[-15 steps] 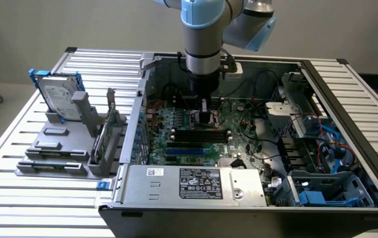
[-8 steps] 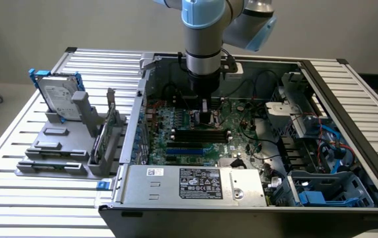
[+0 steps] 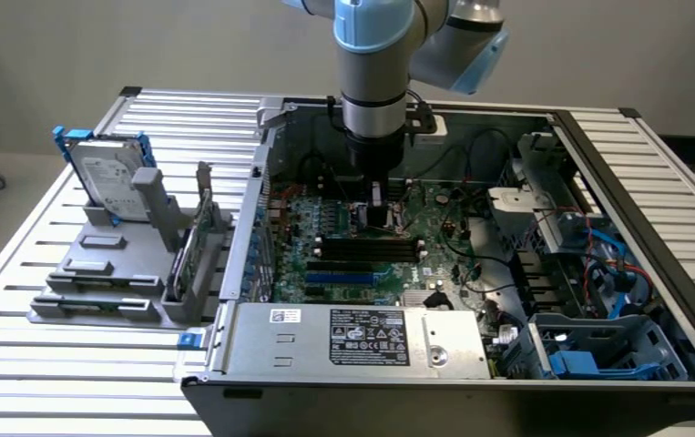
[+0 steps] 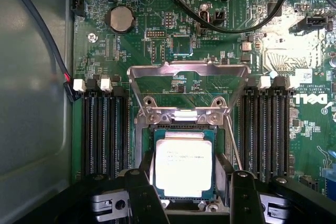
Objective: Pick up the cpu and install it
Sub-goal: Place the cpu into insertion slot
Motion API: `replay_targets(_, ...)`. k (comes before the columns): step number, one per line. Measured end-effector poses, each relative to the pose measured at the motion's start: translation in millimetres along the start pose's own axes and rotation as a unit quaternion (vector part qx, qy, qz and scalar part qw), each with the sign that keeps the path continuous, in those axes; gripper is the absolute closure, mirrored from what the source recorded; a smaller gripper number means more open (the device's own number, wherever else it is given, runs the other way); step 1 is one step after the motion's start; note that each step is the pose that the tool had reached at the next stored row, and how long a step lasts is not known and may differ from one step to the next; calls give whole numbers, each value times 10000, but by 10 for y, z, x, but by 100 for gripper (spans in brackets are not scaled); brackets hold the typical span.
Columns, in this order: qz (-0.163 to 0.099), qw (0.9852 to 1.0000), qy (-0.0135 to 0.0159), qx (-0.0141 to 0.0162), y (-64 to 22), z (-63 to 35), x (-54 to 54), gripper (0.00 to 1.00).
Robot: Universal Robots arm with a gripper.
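The cpu (image 4: pixel 184 163), a small square chip with a bright silver top, lies level in the open socket (image 4: pixel 147 145) of the green motherboard (image 4: pixel 173 45). The socket's metal load plate (image 4: pixel 189 72) stands tilted up behind it. My gripper (image 4: pixel 186 184) straddles the chip, and its black fingers (image 4: pixel 140 195) press against two opposite edges, so it is shut on the cpu. In the exterior view the gripper (image 3: pixel 378 205) reaches straight down into the open computer case (image 3: pixel 322 137), over the middle of the board.
Memory slots (image 4: pixel 102 129) flank the socket on both sides, and black cables (image 4: pixel 247 22) loop over the board. A power supply (image 3: pixel 360 337) fills the case's near side. A hard drive (image 3: pixel 110 173) stands in a grey fixture (image 3: pixel 104 291) at the exterior view's left.
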State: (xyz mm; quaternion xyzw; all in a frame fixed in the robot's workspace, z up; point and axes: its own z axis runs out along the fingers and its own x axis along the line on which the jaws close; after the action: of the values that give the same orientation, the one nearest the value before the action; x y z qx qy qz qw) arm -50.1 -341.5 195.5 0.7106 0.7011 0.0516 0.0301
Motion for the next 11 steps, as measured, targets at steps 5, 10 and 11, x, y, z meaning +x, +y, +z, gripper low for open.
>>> replay_targets(5, 0, 10000, -1, 0, 0, 0, 2, 45)
replay_targets(10, 0, 10000, -1, 7, 0, 0, 4, 45)
replay_targets(11, 1, 10000, -1, 8, -1, 0, 4, 45)
